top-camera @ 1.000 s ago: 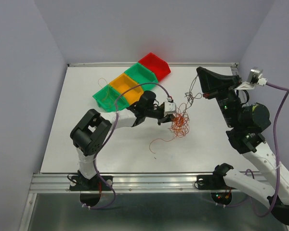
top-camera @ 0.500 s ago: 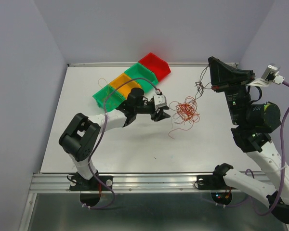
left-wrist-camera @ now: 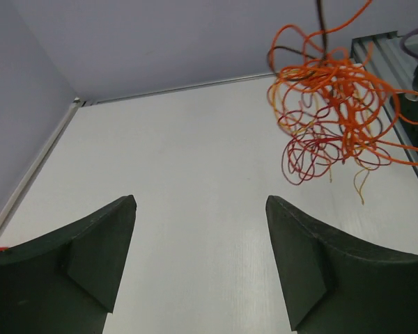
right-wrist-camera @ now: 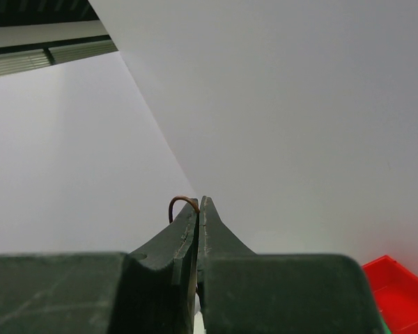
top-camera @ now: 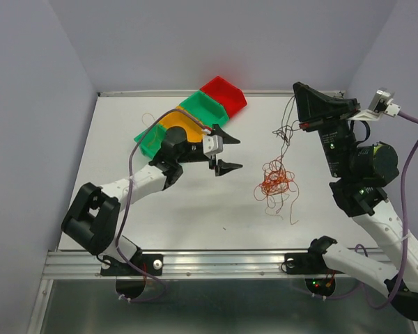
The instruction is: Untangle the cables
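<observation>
The cables [top-camera: 275, 182] form one tangle of thin orange, red and yellowish wires right of the table's middle. Dark strands [top-camera: 284, 132] run up from it to my right gripper [top-camera: 297, 94], held high at the back right. In the right wrist view that gripper [right-wrist-camera: 199, 205] is shut on a thin brown wire [right-wrist-camera: 180, 201] that loops out at its tips. My left gripper [top-camera: 227, 151] is open and empty, a short way left of the tangle. In the left wrist view the tangle [left-wrist-camera: 334, 104] hangs at upper right, beyond the left gripper [left-wrist-camera: 200, 209]. I cannot tell whether its lowest loops touch the table.
A diagonal row of bins runs along the back left: red [top-camera: 223, 94], green [top-camera: 203, 108], orange [top-camera: 181, 122], green [top-camera: 152, 141]. One loose thin wire [top-camera: 148, 117] lies left of them. The left arm crosses in front of the bins. A metal rail [top-camera: 195, 261] edges the table's near side.
My left gripper has opened, let go of the tangle and drawn back to the left. The tangle has swung right and now hangs from my right gripper, which stayed shut.
</observation>
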### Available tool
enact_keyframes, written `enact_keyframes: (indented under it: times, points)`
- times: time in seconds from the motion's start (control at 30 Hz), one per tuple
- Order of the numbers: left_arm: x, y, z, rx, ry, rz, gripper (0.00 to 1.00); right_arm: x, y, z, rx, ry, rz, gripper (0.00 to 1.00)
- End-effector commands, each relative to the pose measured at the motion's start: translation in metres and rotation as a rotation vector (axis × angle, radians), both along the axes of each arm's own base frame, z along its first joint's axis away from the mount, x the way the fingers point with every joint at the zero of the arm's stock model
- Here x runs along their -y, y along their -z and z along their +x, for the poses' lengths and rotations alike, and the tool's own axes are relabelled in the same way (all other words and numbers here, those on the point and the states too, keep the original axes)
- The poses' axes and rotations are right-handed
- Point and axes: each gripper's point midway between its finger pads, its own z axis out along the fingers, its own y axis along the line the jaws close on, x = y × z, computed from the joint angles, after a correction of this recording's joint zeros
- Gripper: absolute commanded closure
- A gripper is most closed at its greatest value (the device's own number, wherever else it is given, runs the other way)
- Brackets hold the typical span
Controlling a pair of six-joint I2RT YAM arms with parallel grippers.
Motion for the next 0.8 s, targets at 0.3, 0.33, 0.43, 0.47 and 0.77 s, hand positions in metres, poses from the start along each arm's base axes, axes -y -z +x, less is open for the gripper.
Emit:
enact_keyframes:
  times: [0.3,0.33,0.43,0.47,0.77]
  points:
    - [0.039,-0.034,-0.052,0.164,0.113,0.011,0.12,-0.016,-0.013,-0.003,0.031,-0.098,0.029,0.99]
    - [0.043,-0.027,-0.048,0.146,0.115,0.026,0.14,-0.016,-0.015,-0.003,0.035,-0.103,0.031,0.99]
    - [0.051,-0.02,-0.036,0.122,0.07,0.043,0.23,-0.022,-0.014,-0.001,0.033,-0.12,0.027,0.99]
    - [0.053,-0.022,-0.031,0.121,0.058,0.043,0.23,-0.022,-0.014,-0.001,0.033,-0.122,0.027,1.0]
    - [0.06,-0.007,-0.003,0.083,-0.079,0.078,0.19,-0.023,-0.014,0.001,0.034,-0.129,0.038,1.0]
